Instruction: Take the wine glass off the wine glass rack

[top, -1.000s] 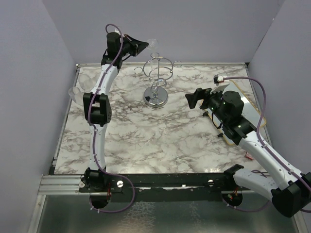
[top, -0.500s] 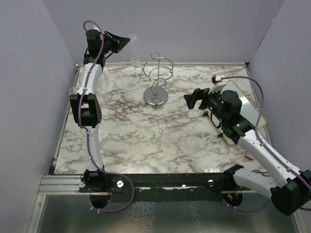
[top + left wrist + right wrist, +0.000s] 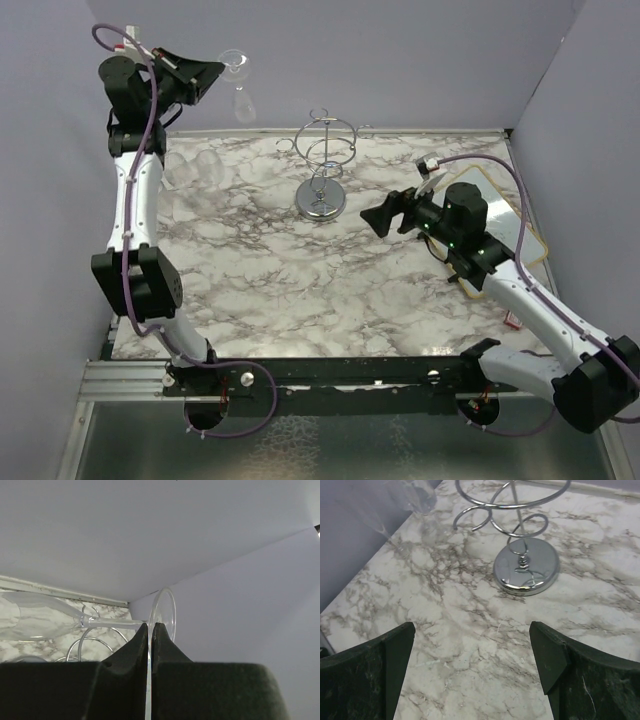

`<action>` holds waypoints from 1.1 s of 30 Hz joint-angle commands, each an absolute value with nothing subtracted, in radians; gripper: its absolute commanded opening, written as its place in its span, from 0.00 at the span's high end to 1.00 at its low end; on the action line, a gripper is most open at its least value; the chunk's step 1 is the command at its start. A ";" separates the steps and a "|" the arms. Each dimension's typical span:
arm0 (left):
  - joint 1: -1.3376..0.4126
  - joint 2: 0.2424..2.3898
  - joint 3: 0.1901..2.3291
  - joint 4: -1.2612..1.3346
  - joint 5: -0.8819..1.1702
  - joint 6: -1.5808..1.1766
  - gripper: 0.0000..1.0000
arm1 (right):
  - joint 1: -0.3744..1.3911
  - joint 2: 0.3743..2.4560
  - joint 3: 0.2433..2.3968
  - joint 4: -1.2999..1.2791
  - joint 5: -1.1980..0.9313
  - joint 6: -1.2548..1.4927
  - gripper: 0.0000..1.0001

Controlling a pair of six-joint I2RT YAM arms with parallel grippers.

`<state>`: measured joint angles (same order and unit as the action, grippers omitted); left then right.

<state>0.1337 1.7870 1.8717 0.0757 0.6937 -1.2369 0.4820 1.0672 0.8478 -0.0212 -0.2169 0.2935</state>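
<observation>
The left fingers (image 3: 127,655) are clenched on the foot of the wine glass (image 3: 242,98), which hangs bowl-down above the surface's far-left corner, well apart from the wine glass rack (image 3: 322,160), while the right fingers (image 3: 395,650) gape empty.

left gripper (image 3: 150,628) pinched on wine glass (image 3: 42,620) foot | bowl downward | wine glass rack (image 3: 82,641) well apart

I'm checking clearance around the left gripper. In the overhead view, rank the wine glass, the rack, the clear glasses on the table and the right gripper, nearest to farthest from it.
From the left gripper:
1. wine glass, clamped in it, raised at far left.
2. clear glasses, on the table below it.
3. wine glass rack, centre back.
4. right gripper, open, right of the rack.
</observation>
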 commanded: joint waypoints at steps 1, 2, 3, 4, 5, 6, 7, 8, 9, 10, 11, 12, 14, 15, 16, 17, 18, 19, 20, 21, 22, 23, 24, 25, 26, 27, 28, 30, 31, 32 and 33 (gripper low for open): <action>0.179 1.602 1.687 0.124 0.746 -1.209 1.00 | 0.476 1.111 0.859 0.058 -0.447 0.342 0.01; 0.185 1.565 1.641 0.127 0.751 -1.203 1.00 | 0.476 1.126 0.861 0.066 -0.481 0.354 0.01; 0.192 1.527 1.602 0.124 0.755 -1.195 1.00 | 0.477 1.137 0.863 0.076 -0.514 0.368 0.01; 0.197 1.490 1.561 0.117 0.757 -1.186 1.00 | 0.477 1.148 0.860 0.091 -0.542 0.383 0.01; 0.200 1.456 1.525 0.109 0.759 -1.167 1.00 | 0.478 1.160 0.858 0.107 -0.568 0.398 0.01; 0.202 1.423 1.494 0.093 0.762 -1.149 1.00 | 0.479 1.169 0.856 0.120 -0.592 0.417 0.01; 0.201 1.394 1.462 0.078 0.767 -1.137 1.00 | 0.480 1.180 0.853 0.135 -0.608 0.435 0.01; 0.201 1.363 1.433 0.068 0.771 -1.125 1.00 | 0.481 1.188 0.849 0.152 -0.627 0.460 0.01; 0.201 1.334 1.399 0.055 0.773 -1.114 1.00 | 0.483 1.198 0.846 0.167 -0.644 0.485 0.01; 0.202 1.303 1.375 0.043 0.774 -1.102 1.00 | 0.486 1.206 0.842 0.185 -0.656 0.510 0.01; 0.202 1.270 1.331 0.029 0.772 -1.090 1.00 | 0.491 1.214 0.840 0.202 -0.668 0.539 0.01; 0.201 1.240 1.293 0.018 0.772 -1.080 1.00 | 0.495 1.222 0.834 0.222 -0.675 0.566 0.01; 0.200 1.178 1.216 0.001 0.770 -1.055 1.00 | 0.518 1.241 0.834 0.248 -0.682 0.609 0.01; 0.199 1.152 1.183 -0.002 0.770 -1.041 1.00 | 0.528 1.250 0.834 0.256 -0.682 0.638 0.01; 0.195 1.128 1.153 -0.006 0.771 -1.026 1.00 | 0.538 1.258 0.829 0.277 -0.680 0.672 0.01; 0.193 1.108 1.125 -0.015 0.774 -1.010 1.00 | 0.546 1.273 0.817 0.311 -0.679 0.713 0.00; 0.187 1.087 1.098 -0.026 0.780 -0.994 1.00 | 0.553 1.286 0.804 0.342 -0.674 0.764 0.00; 0.178 1.068 1.070 -0.032 0.785 -0.984 1.00 | 0.560 1.303 0.799 0.363 -0.670 0.818 0.00; 0.168 1.046 1.038 -0.032 0.789 -0.980 1.00 | 0.569 1.322 0.798 0.390 -0.674 0.862 0.01; 0.155 1.023 1.010 -0.033 0.791 -0.976 1.00 | 0.583 1.340 0.796 0.418 -0.674 0.901 0.01; 0.140 1.004 0.980 -0.032 0.792 -0.970 1.00 | 0.601 1.357 0.797 0.439 -0.661 0.938 0.00; 0.127 0.984 0.956 -0.032 0.795 -0.961 1.00 | 0.619 1.372 0.799 0.462 -0.645 0.973 0.00; 0.115 0.966 0.930 -0.033 0.797 -0.956 1.00 | 0.639 1.386 0.797 0.494 -0.629 1.006 0.00; 0.104 0.949 0.906 -0.033 0.800 -0.951 1.00 | 0.657 1.399 0.798 0.522 -0.610 1.039 0.01; 0.088 0.928 0.884 -0.033 0.800 -0.947 1.00 | 0.674 1.412 0.798 0.550 -0.592 1.071 0.00; 0.071 0.914 0.861 -0.033 0.796 -0.942 1.00 | 0.687 1.428 0.799 0.581 -0.582 1.102 0.00; 0.051 0.903 0.843 -0.033 0.790 -0.936 1.00 | 0.695 1.444 0.800 0.620 -0.576 1.136 0.00; 0.005 0.883 0.806 -0.032 0.770 -0.926 1.00 | 0.703 1.477 0.797 0.696 -0.571 1.209 0.03; -0.018 0.874 0.792 -0.033 0.759 -0.921 1.00 | 0.705 1.491 0.791 0.734 -0.563 1.249 0.06; -0.036 0.866 0.780 -0.032 0.748 -0.916 1.00 | 0.707 1.506 0.787 0.766 -0.561 1.284 0.09; -0.055 0.861 0.768 -0.032 0.736 -0.913 1.00 | 0.707 1.519 0.784 0.803 -0.562 1.309 0.14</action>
<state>0.0093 0.9043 0.8009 -0.0608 0.7609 -0.9550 0.7048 1.4738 0.7986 0.5865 -0.6079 1.1267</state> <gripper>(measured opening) 0.029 0.920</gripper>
